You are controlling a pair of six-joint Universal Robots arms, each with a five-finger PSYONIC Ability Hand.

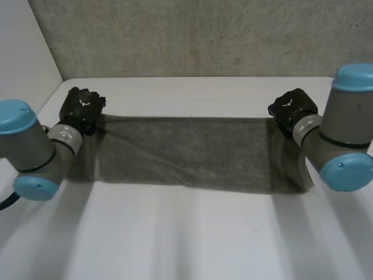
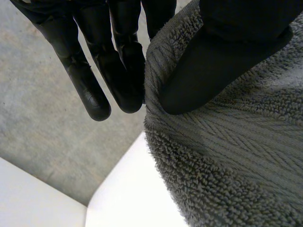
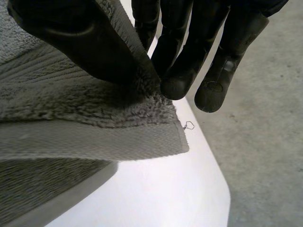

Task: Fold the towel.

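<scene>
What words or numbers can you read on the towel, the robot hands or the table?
No text can be read anywhere.
Small white mark on the back of the left hand: too small to read.
Small white mark on the back of the right hand: too small to read.
Grey towel: no writing or label on the parts that show.
White table: no writing.

No text, number or brand is readable on the towel or the surface; the left hand and right hand each bear a pale mark too small to read.
</scene>
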